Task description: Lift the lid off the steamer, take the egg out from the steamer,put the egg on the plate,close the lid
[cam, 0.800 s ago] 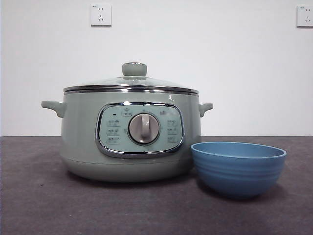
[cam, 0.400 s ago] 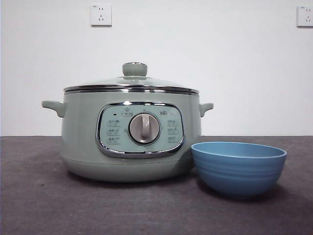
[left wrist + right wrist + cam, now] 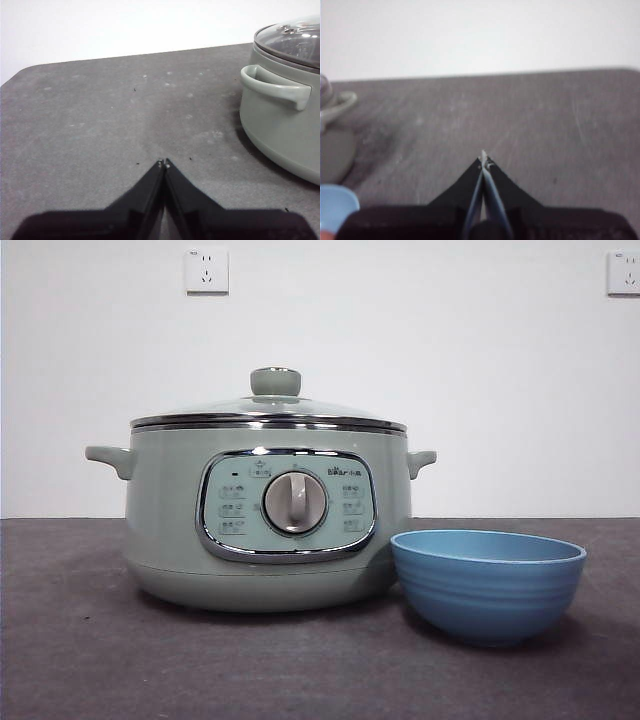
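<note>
With both claws closed and empty, left claw [image 3: 164, 163] and right claw [image 3: 483, 159], leave lid [image 3: 268, 410] on steamer [image 3: 170, 510].

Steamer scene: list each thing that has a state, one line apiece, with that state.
lid: closed, seated on the steamer.
steamer: upright, covered; contents not discernible.
plate: upright beside the steamer, inside hidden from the front view.
left gripper: shut, holding nothing, over the table.
right gripper: shut, holding nothing, over the table.
</note>
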